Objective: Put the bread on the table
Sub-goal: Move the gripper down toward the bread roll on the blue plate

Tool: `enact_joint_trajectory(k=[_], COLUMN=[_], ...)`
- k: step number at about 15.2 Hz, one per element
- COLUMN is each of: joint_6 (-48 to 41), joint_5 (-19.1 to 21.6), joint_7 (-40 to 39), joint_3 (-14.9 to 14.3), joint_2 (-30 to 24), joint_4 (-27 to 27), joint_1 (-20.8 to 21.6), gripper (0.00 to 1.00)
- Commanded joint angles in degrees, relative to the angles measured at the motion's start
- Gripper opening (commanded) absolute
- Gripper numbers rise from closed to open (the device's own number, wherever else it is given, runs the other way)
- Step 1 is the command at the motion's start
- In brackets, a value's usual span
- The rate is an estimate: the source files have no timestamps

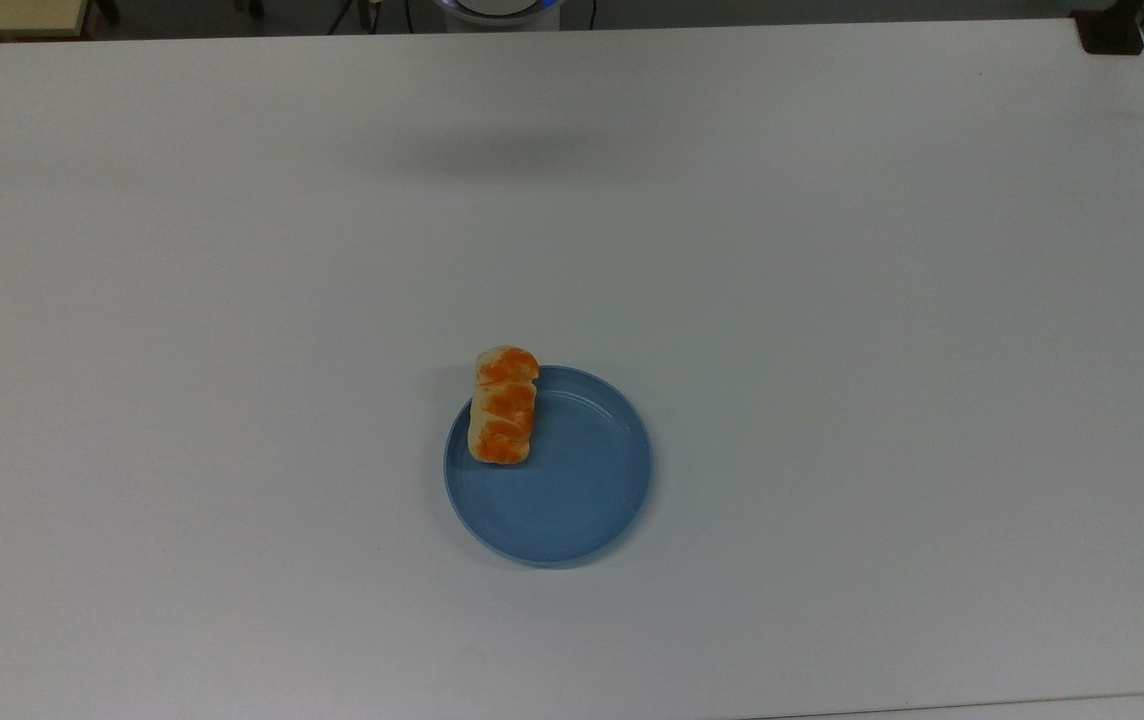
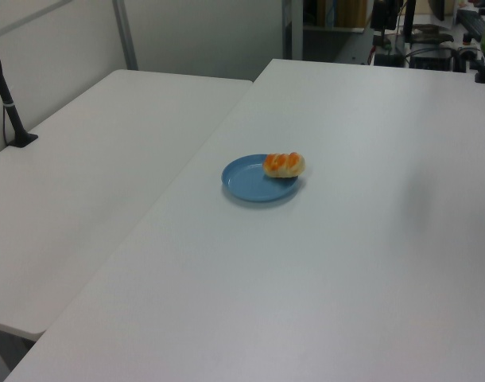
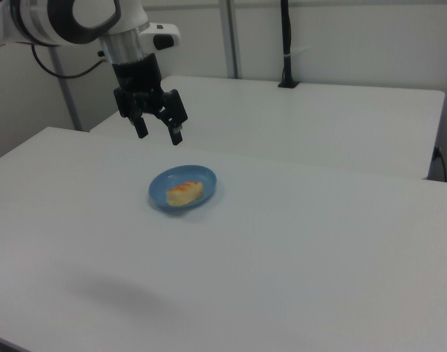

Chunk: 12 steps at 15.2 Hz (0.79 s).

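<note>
blue plate (image 1: 572, 490): holds bread (image 1: 504, 405) at rim | claw (image 3: 160, 133): fingers apart, empty

Table (image 1: 832, 300) bare around plate (image 1: 572, 500); bread (image 1: 504, 405) unobstructed above.

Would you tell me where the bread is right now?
The bread lies on the blue plate, at the rim on the top view's left, one end overhanging the table.
</note>
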Motion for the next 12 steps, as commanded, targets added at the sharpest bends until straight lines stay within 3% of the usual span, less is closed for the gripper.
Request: enact_joint_trajectory(k=[1, 12], joint_6=[3.2, 3.2], joint_5=[-0.6, -0.4], joint_7=[5.9, 2.3], joint_3=[1.0, 0.9], joint_2=[4.9, 6.2], joint_4=[1.1, 1.2], joint_1=[1.3, 1.1], gripper=[1.00, 1.00])
